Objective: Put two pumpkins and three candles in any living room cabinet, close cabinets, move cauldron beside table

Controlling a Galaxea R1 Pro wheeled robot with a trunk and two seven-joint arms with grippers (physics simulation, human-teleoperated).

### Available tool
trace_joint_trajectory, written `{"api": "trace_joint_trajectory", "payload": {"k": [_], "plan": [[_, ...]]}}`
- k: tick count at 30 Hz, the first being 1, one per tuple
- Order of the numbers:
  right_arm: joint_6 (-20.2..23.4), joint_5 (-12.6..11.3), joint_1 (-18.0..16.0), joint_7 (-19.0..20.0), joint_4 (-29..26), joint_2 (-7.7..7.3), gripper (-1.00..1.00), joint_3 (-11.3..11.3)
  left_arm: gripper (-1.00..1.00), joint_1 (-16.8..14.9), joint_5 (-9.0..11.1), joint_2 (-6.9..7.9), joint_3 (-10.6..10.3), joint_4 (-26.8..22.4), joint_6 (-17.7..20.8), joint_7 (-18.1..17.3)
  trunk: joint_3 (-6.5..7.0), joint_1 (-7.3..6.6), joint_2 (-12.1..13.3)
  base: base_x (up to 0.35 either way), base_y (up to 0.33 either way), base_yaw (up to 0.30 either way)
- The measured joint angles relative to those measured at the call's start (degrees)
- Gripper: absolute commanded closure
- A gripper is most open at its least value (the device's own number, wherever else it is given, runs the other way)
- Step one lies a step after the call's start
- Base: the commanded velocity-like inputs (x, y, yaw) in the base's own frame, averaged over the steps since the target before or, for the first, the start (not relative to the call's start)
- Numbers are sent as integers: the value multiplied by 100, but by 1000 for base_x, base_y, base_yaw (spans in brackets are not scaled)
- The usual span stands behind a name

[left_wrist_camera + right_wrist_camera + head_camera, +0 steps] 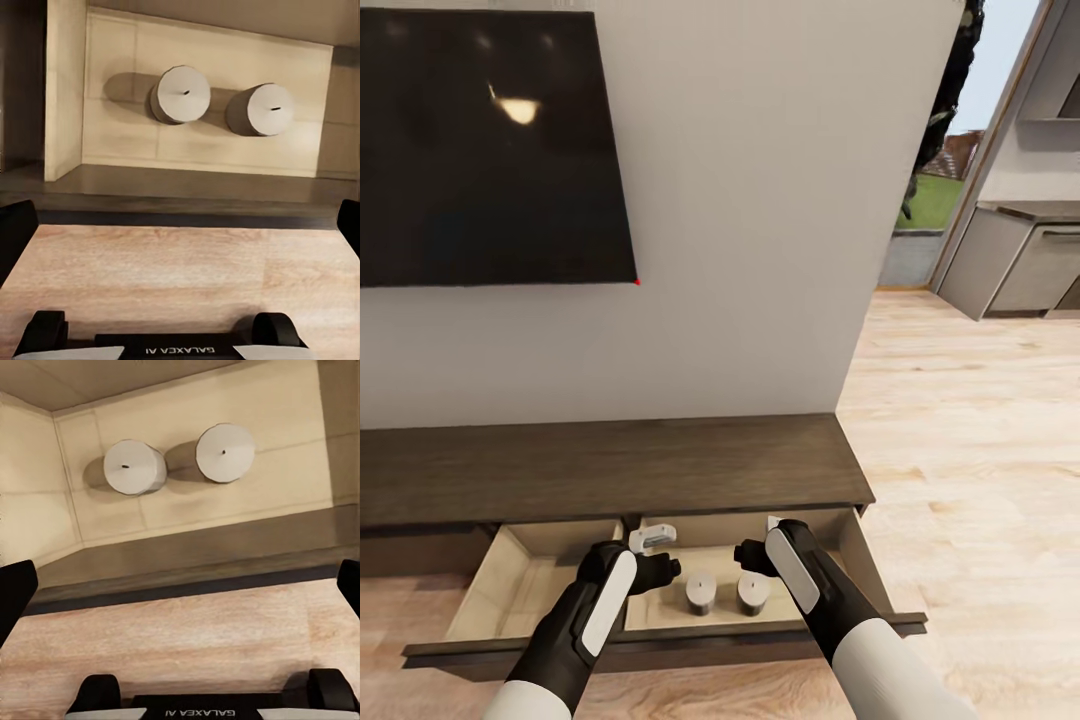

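The long dark-brown cabinet (pixel 610 465) stands against the wall with both drawers pulled out. Two grey-tan candles (pixel 701 592) (pixel 752 593) stand upright side by side in the right drawer, on its pale beige floor. My left gripper (pixel 660 556) and right gripper (pixel 755 548) hover over that drawer's front part, both open and holding nothing. The left wrist view looks down on the candles (pixel 181 93) (pixel 264 109) past the open left gripper (pixel 180 232). In the right wrist view the same candles (pixel 133 467) (pixel 224 452) lie beyond the open right gripper (pixel 180 592). The pumpkins and the cauldron are out of view.
The left drawer (pixel 530 580) shows a bare beige inside. A black TV (pixel 490 150) hangs on the wall above the cabinet. Light wood floor (pixel 980 450) stretches to the right toward grey kitchen cupboards (pixel 1020 260) and a glass opening onto a garden (pixel 935 195).
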Motion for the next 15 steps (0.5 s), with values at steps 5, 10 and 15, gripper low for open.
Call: {"api": "trace_joint_trajectory", "payload": {"k": [5,10,15], "plan": [[1,1,1,-14,-1,0,-100,5,-100,0,11,0,0,-13,6,0,54,-67,122,0,0,153],[-7,9,1,-24,2,0,-100,7,-100,0,18,0,0,-31,3,0,54,-67,122,0,0,275],[-8,22,1,-25,5,0,-100,3,-100,0,18,0,0,-32,9,0,54,-67,122,0,0,288]]}}
